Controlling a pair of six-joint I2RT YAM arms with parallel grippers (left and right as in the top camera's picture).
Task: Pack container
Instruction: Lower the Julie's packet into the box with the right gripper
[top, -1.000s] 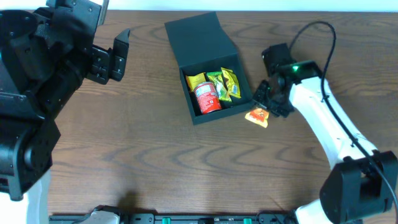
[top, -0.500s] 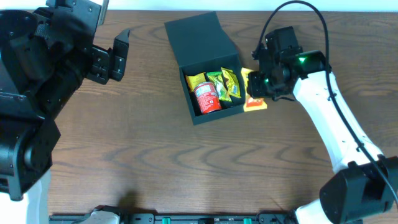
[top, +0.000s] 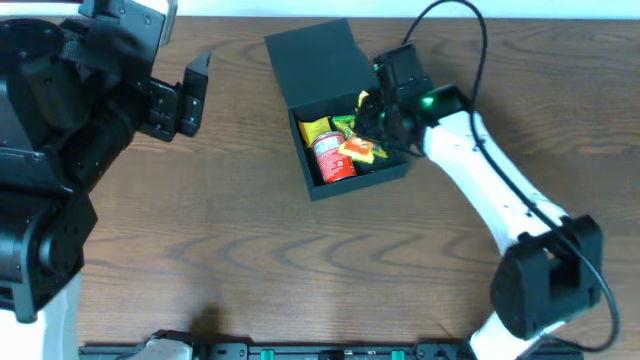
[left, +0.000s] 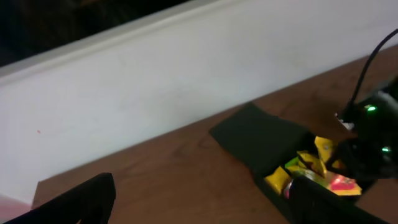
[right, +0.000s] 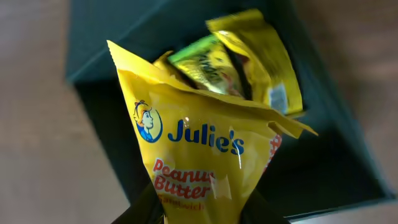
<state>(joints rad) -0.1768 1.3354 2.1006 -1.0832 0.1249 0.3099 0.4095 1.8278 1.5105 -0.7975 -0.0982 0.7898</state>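
Note:
The container (top: 322, 60) is a dark teal-green box with its flap lid open, at the table's far middle. Inside lie a red can (top: 331, 157), a yellow packet (top: 315, 128) and green-yellow packets (top: 345, 125). My right gripper (top: 372, 135) is shut on a yellow Julie's Peanut Butter packet (right: 205, 149) and holds it over the box's right half; the packet also shows in the overhead view (top: 360, 149). My left gripper (top: 190, 90) is open and empty, left of the box. The box also shows in the left wrist view (left: 261, 134).
A white wall (left: 155, 81) runs behind the table's far edge. The wood table (top: 250, 260) stretches in front of the box. The right arm's black cable (top: 470, 30) loops above the far right of the table.
My right gripper lifted the yellow packet from the table right of the box and carried it left, over the box. The left arm has not moved.

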